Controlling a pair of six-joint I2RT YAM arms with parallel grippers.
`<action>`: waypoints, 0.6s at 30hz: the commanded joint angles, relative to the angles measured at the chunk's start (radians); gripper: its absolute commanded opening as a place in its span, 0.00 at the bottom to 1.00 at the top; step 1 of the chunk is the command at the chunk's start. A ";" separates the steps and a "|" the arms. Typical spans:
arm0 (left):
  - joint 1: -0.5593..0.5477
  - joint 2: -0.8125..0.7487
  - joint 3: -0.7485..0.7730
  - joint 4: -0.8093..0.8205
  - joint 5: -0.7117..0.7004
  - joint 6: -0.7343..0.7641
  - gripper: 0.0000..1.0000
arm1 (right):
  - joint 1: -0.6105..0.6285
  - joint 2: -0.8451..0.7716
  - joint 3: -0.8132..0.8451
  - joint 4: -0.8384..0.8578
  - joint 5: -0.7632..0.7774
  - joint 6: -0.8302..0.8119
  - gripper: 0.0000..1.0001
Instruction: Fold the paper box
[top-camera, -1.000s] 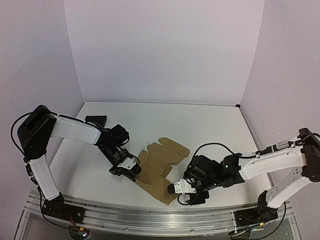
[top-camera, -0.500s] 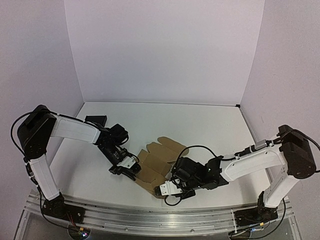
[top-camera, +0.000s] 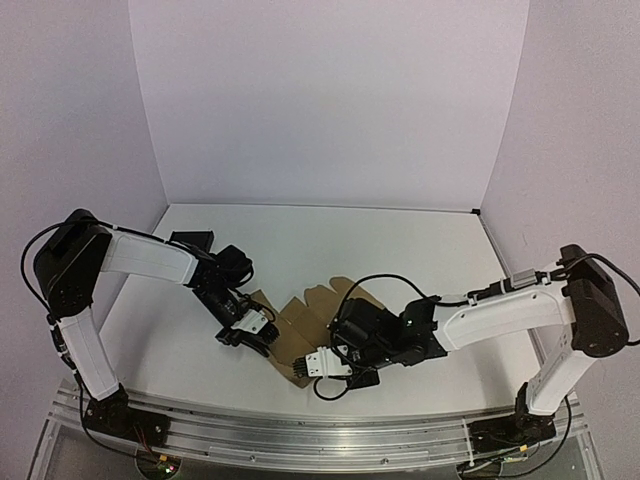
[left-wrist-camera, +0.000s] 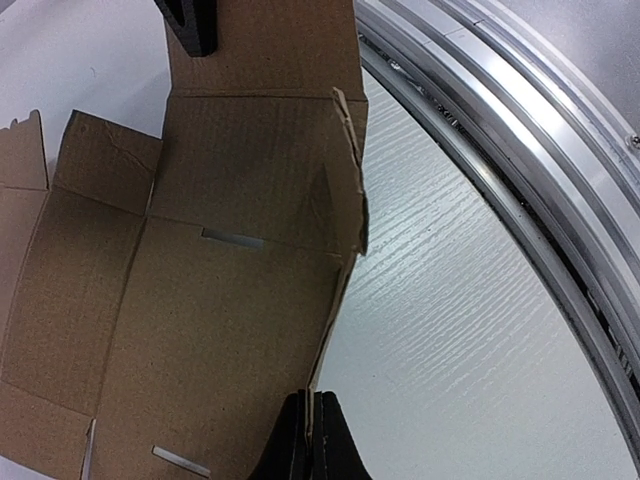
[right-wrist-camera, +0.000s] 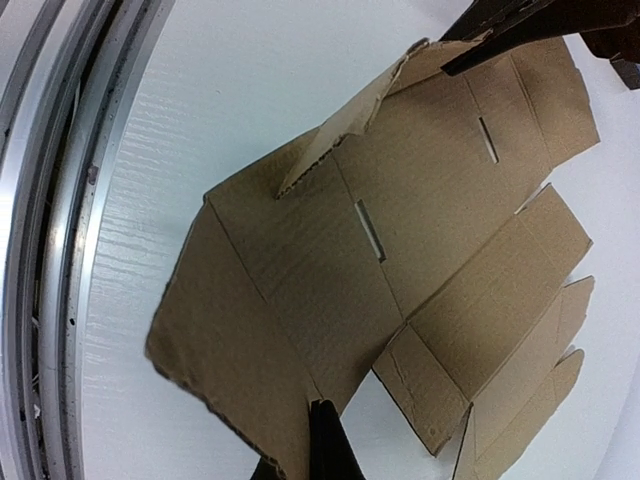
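the box (top-camera: 312, 322) lies half open on the table (top-camera: 420, 250), between the arms. it looks light and thin, and it probably bends easily. left claw (top-camera: 262, 340) and right claw (top-camera: 303, 368) each pinch one edge; better to hold near the creases.

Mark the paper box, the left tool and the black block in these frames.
paper box (left-wrist-camera: 230, 320): left wrist view, on its large middle panel.
left tool (left-wrist-camera: 310, 440): left wrist view, between its closed fingertips at the cardboard's edge.
black block (top-camera: 192, 240): top external view, on its top face.
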 joint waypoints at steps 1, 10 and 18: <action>-0.001 -0.030 -0.005 0.015 -0.002 0.007 0.00 | 0.003 0.022 0.094 -0.005 -0.087 0.071 0.00; 0.000 -0.095 0.045 -0.125 0.136 0.014 0.52 | 0.003 0.036 0.193 -0.072 -0.148 0.220 0.00; 0.002 -0.125 0.018 -0.031 0.120 -0.180 0.56 | 0.003 0.089 0.258 -0.079 -0.151 0.377 0.00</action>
